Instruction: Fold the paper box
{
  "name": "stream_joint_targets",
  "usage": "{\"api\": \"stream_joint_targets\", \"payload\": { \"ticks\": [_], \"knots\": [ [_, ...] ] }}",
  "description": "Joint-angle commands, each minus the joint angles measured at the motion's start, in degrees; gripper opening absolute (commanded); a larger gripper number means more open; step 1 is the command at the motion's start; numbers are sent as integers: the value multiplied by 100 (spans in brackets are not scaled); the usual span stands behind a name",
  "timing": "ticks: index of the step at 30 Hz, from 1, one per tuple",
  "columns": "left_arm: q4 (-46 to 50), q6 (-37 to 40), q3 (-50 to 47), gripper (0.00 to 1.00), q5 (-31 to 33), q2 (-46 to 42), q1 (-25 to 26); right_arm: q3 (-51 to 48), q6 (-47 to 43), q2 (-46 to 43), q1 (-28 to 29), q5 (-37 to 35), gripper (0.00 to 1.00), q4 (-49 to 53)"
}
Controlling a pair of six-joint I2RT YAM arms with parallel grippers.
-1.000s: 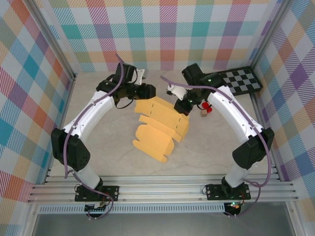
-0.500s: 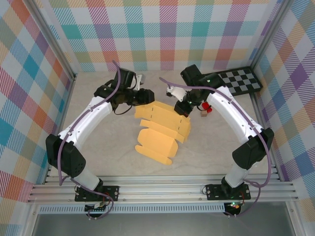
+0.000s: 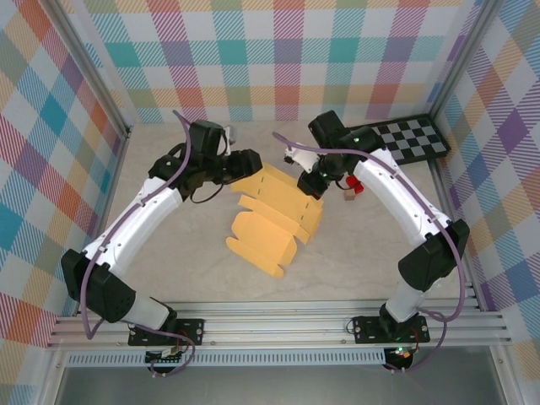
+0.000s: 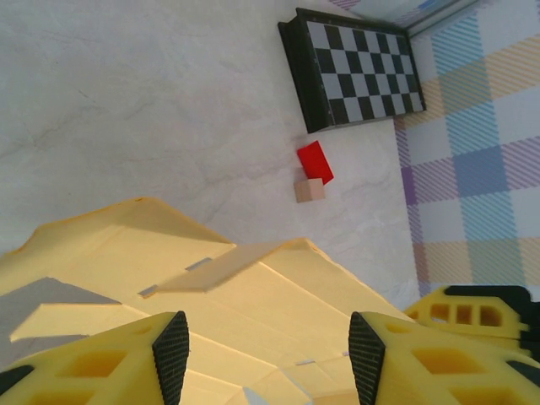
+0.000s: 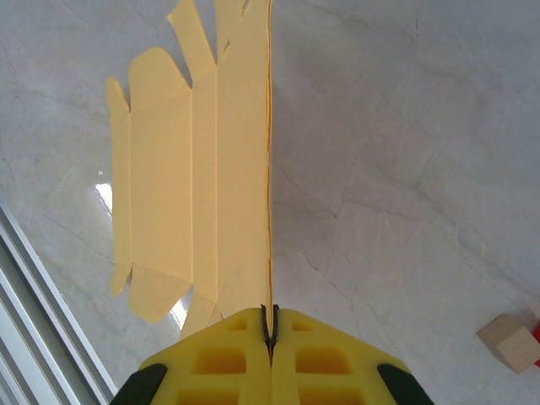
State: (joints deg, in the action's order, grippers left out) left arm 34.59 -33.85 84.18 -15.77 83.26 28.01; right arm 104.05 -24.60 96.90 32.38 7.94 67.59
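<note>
The left arm and right arm have white links, black joints and purple cables. Their fingers are yellow, honeycombed, with black pads.

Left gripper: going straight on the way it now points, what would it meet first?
Probably the paper box: its raised panels lie just ahead of the open left gripper, though depth is unclear.

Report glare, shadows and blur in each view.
Top external: even light, only faint soft shadows on the table. Left wrist: the grey patch in the left part of the paper box is bare table seen between its flaps; the left gripper looks slightly soft near the lens. Right wrist: bright glare patches on the table beside the paper box, whose edge is sharp.
</note>
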Motion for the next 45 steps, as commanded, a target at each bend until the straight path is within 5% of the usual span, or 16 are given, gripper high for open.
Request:
{"api": "stream_joint_targets", "payload": {
  "ticks": [1,12,19,32,45],
  "knots": [
    [-189,-247,-218,55,31,-117,64,-78,97,-209,57,10,0,-123],
    [-332,1003,-75,60,90,25,-171,-244,90,-269,146,75,0,-207],
    [-936,447,-361,59,-757,151,-257,-281,75,-272,181,71,0,-247],
    [-1229,-318,-835,61,-566,16,154,-268,189,-175,210,63,0,-345],
    [-1573,-851,-947,60,-329,140,249,-1311,-374,-494,516,-118,0,-1576]
  ]
}}
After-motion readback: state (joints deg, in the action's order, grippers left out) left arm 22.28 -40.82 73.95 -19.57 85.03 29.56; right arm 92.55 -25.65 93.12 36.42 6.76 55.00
